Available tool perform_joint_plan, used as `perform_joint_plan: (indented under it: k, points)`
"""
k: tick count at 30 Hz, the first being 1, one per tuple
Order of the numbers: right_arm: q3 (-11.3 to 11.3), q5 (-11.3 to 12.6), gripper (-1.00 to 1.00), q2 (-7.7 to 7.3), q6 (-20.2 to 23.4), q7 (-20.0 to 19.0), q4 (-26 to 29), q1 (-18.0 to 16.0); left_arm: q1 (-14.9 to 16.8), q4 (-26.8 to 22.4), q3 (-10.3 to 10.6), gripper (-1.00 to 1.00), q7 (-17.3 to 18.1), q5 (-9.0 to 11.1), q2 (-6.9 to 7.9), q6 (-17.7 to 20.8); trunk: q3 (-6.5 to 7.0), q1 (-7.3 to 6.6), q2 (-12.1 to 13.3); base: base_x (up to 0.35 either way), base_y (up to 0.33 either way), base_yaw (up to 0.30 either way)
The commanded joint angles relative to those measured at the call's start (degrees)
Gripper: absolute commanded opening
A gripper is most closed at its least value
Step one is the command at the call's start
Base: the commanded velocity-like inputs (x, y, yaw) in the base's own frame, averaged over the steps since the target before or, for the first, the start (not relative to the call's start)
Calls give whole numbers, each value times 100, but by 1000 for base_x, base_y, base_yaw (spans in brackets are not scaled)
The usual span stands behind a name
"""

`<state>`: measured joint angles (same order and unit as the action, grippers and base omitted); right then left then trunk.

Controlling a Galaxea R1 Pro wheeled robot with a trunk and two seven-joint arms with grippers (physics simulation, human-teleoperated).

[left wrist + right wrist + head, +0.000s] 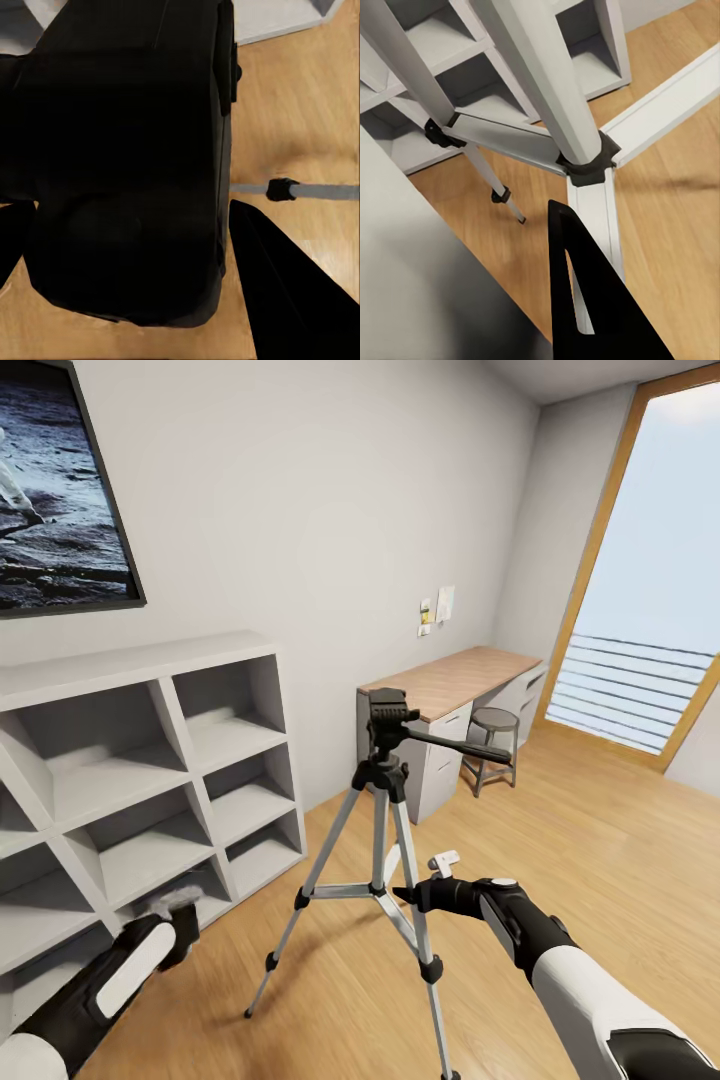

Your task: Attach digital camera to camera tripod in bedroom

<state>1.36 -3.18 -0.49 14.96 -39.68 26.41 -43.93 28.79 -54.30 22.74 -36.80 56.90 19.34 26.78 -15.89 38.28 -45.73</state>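
The camera tripod point(388, 800) stands upright on the wood floor in the middle of the head view, its black head and long handle point(462, 746) on top. My right gripper point(406, 895) is at its right leg, level with the braces. In the right wrist view one black finger point(585, 300) lies beside the brace hub point(585, 161), and a blurred grey leg covers the other. My left gripper point(172, 928) sits low at the left, shut on the black digital camera point(127, 165). A tripod leg point(319, 191) shows past it.
A white cube shelf point(150, 760) lines the wall at the left, under a framed picture point(50, 480). Farther back stand a wooden-topped desk point(450, 678) and a round stool point(493, 732). A tall window with a wooden frame point(600, 530) is at the right.
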Motion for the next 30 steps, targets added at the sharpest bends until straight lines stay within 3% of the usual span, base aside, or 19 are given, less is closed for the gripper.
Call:
perform_joint_plan:
  k: [1, 3, 4, 8, 9, 10, 13, 14, 15, 17, 19, 20, 21, 22, 23, 27, 30]
  points:
    - [5, -214, -100, -8, -21, -13, -246, -2, 245, -77, -57, -100, -128, 76, 11, 161, -10, 2, -5, 0, 0, 0]
    - [5, -222, -100, -11, -45, -14, -249, -2, 728, -165, -259, -100, -222, 86, 13, 328, -10, 2, -5, 0, 0, 0]
    - [10, -227, -100, -12, -55, -17, -248, -2, 1172, -203, -404, -100, -259, 90, 11, 454, -10, 2, -5, 0, 0, 0]
    - [13, -246, -100, -12, -61, -21, -250, -2, 1849, -237, -482, -100, -290, 89, -48, 827, -10, 2, -5, 0, 0, 0]
    - [18, -254, -100, -18, -62, -22, -250, -2, 2199, -252, -496, -100, -311, 85, -144, 1084, -10, 2, -5, 0, 0, 0]
    - [21, -260, -100, -32, -63, -24, -251, -2, 2803, -325, -510, -100, -392, 86, -406, 1508, -10, 2, -5, 0, 0, 0]
    - [22, -260, -100, -37, -63, -34, -251, -2, 3499, -449, -518, -100, -706, 93, -848, 1986, -10, 2, -5, 0, 0, 0]
    - [22, -261, -100, -38, -63, -30, -251, -2, 3905, -384, -558, -100, -894, 119, -1059, 2180, -10, 2, -5, 0, 0, 0]
    - [22, -261, -100, -38, -63, -30, -251, -2, 4049, -328, -592, -100, -935, 128, -1109, 2231, -10, 2, -5, 0, 0, 0]
    - [23, -267, -100, -38, -63, -30, -251, -2, 4655, 72, -788, -100, -1033, 162, -1261, 2353, -10, 2, -5, 0, 0, 0]
    - [23, -270, -100, -42, -63, -27, -245, -2, 5404, 714, -919, -100, -1088, 183, -1550, 2409, -10, 2, -5, 0, 0, 0]
    - [23, -270, -100, -39, -63, -25, -244, -2, 5659, 947, -942, -100, -1111, 177, -1733, 2419, -10, 2, -5, 0, 0, 0]
    - [23, -271, -100, -32, -63, -21, -245, -2, 5973, 1226, -961, -100, -1129, 163, -2015, 2428, -10, 2, -5, 0, 0, 0]
    - [23, -271, -100, -29, -63, -20, -246, -2, 6061, 1299, -966, -100, -1127, 159, -2099, 2430, -10, 2, -5, 0, 0, 0]
    - [23, -271, -100, -21, -63, -21, -248, -2, 6267, 1446, -974, -100, -1101, 165, -2291, 2433, -10, 2, -5, 0, 0, 0]
    - [23, -271, -100, -20, -63, -16, -250, -2, 6496, 1483, -995, -100, -1012, 177, -2505, 2441, -10, 2, -5, 0, 0, 0]
    - [25, -271, -100, -20, -63, -17, -250, -2, 6534, 1456, -1020, -100, -1028, 167, -2565, 2438, -10, 2, -5, 0, 0, 0]
